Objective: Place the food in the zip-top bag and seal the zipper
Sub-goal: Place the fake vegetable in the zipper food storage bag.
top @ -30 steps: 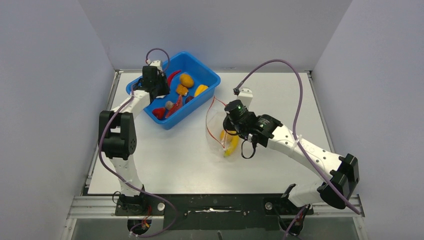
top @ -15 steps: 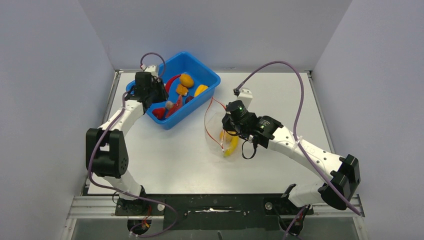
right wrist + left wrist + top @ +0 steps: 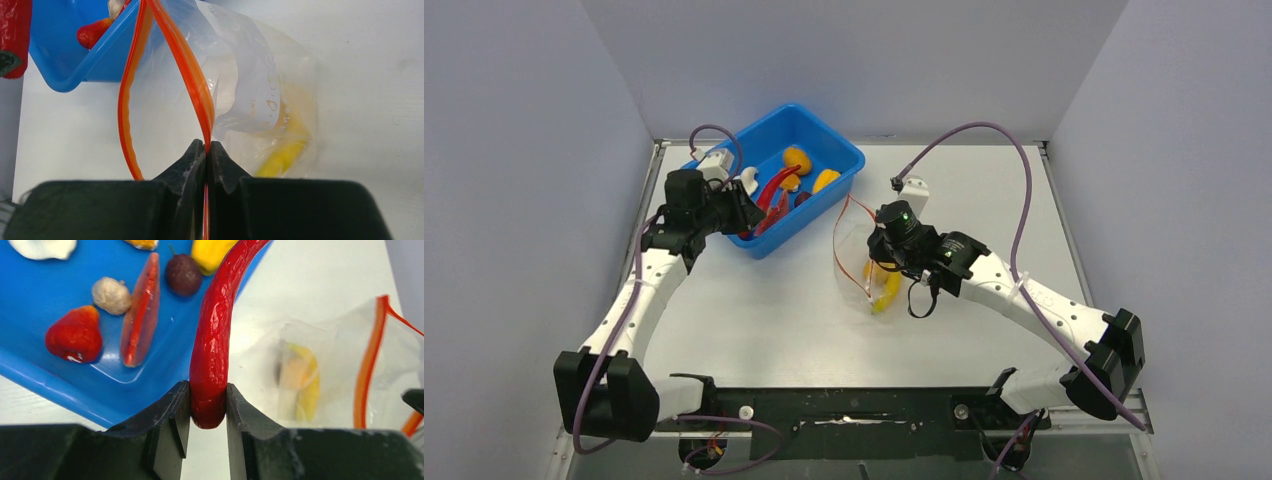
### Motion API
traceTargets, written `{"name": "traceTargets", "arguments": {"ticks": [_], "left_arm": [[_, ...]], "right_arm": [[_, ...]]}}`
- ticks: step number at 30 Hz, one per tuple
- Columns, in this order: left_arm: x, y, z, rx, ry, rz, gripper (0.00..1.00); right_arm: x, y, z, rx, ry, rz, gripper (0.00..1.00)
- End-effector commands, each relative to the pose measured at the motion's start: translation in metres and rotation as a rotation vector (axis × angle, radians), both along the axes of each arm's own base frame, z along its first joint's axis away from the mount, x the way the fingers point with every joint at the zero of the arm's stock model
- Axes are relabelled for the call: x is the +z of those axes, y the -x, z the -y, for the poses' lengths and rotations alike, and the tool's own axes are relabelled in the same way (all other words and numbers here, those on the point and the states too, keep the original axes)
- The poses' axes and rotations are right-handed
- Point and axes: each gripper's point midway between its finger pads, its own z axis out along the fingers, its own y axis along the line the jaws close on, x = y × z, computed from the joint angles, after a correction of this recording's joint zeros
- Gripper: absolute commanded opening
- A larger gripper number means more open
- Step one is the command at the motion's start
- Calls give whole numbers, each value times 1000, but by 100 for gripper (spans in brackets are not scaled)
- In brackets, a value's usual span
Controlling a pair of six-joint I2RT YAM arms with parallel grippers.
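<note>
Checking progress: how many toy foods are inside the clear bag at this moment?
2: a yellow banana and a round orange-yellow food lying at the closed end of the zip-top bag; the crumpled plastic may hide others.

Bright diffuse light, faint soft shadows, mild wrist-view background blur

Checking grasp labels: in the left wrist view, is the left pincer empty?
No, the left pincer is clamped on one end of the red chili, whose body curves away from the fingers.
</note>
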Motion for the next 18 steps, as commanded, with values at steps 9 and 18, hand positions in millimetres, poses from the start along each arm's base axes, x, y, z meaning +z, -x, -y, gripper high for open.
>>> {"name": "traceTargets", "arguments": {"ticks": [9, 18], "left_arm": [[36, 71, 43, -238, 172, 10, 21], [54, 93, 59, -311, 107, 29, 21]], "right_arm": [[43, -7, 4, -27, -114, 112, 0], [58, -12, 0, 12, -119, 162, 0]]}}
